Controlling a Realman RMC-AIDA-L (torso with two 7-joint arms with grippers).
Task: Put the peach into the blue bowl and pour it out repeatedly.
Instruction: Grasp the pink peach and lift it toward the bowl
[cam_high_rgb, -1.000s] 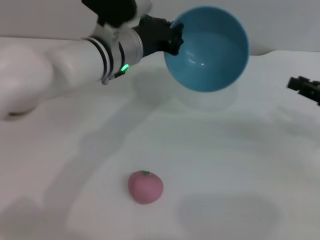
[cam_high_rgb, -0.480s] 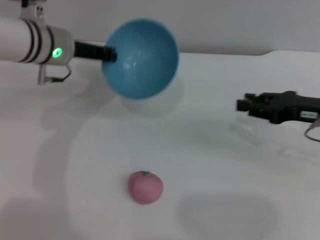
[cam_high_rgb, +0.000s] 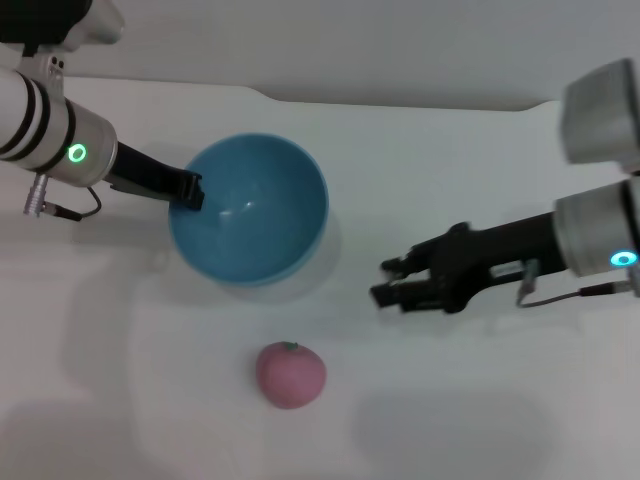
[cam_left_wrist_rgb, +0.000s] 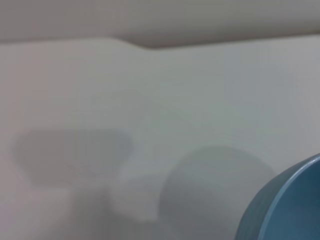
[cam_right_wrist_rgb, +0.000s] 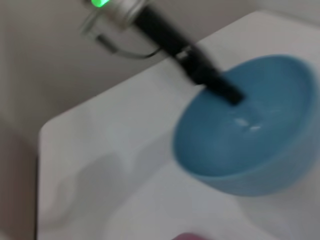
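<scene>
**Now: peach out, blue bowl empty**

Left gripper (cam_high_rgb: 188, 190) is pinching the blue bowl (cam_high_rgb: 250, 210) by its rim. Peach (cam_high_rgb: 291, 374) is lying below-left of the spread right gripper (cam_high_rgb: 388, 281); probably light, slick, rollable, so grasp across its middle

The blue bowl (cam_high_rgb: 250, 210) looks glossy smooth plastic; the peach (cam_high_rgb: 291, 374) seems matt, perhaps foam.

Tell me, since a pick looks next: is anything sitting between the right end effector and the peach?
Nothing visible: bare table lies between the right end effector and the peach. The blue bowl sits aside, held by the left end effector.
</scene>
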